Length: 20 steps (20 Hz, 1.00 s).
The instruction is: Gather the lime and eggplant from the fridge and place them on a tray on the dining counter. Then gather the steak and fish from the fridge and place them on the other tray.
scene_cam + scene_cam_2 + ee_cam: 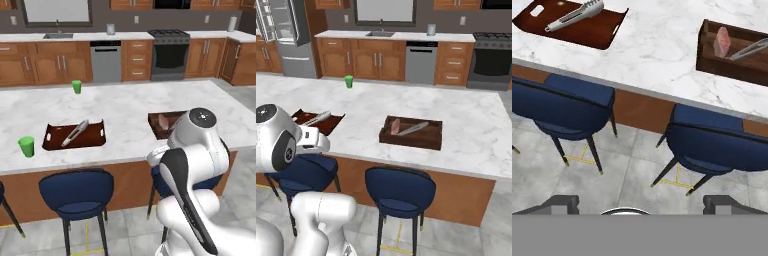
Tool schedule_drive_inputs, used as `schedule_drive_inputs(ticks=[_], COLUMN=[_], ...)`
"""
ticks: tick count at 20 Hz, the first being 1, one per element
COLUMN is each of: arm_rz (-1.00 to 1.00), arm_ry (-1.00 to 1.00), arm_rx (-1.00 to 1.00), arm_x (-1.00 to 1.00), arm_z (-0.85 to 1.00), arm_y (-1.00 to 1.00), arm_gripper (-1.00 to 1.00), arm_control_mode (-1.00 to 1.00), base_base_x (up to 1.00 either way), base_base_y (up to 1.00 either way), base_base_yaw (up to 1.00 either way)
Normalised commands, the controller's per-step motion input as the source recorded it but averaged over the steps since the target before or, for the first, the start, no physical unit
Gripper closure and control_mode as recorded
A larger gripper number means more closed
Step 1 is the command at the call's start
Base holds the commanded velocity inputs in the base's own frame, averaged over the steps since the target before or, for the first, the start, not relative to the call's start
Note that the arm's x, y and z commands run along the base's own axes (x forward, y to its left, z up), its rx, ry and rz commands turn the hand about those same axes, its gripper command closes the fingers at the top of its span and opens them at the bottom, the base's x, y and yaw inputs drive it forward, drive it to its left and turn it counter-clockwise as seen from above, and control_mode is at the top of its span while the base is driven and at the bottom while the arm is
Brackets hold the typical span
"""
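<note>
Two red-brown trays sit on the dining counter (pixel 466 125): one tray (pixel 74 135) at 9 o'clock holds silvery tongs (pixel 75 132); the other tray (pixel 411 132) at 3 o'clock holds a pink steak (pixel 722 42) and another pair of tongs. Blue stools (pixel 400 192) stand below. The gripper (pixel 641 202) hangs spread wide, empty, at 6 o'clock.

Glossy veined marble dining counter (pixel 125 107), wooden sides
</note>
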Motion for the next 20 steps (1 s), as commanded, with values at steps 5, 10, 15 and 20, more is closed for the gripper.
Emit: schedule_drive_inputs(ticks=[5, 10, 15, 20], arm_rz=[0.00, 0.00, 0.00, 0.00], arm_ry=[0.00, 0.00, 0.00, 0.00], arm_rx=[0.00, 0.00, 0.00, 0.00], arm_x=[0.00, 0.00, 0.00, 0.00], arm_z=[0.00, 0.00, 0.00, 0.00], arm_y=[0.00, 0.00, 0.00, 0.00], arm_gripper=[-1.00, -1.00, -1.00, -1.00], arm_control_mode=[1.00, 1.00, 1.00, 1.00], base_base_x=[-0.55, -0.13, 0.00, 0.00], base_base_y=[1.00, 1.00, 1.00, 1.00], base_base_yaw=[0.00, 0.00, 0.00, 0.00])
